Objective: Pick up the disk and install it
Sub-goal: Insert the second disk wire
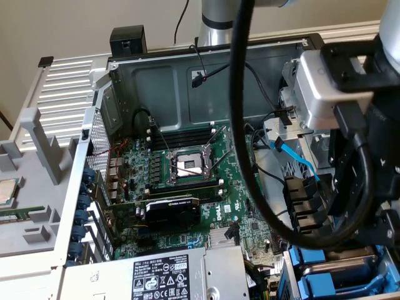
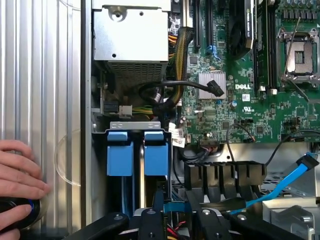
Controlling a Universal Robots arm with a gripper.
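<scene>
- Exterior view: the open computer case (image 1: 187, 69) is bounded by its metal walls; free room is left above the motherboard (image 1: 187, 187). The arm (image 1: 375, 144) is held over the drive bay at the exterior view's right, where the disk (image 1: 331, 275) is seated.
- Wrist view: two blue carriers stand side by side in the bay, the disk (image 2: 156, 152) among them. The gripper (image 2: 177, 220) is poised just beside them; the jaws' spread cannot be told. A hand (image 2: 17, 185) is rested on the ribbed surface beside the case.
</scene>
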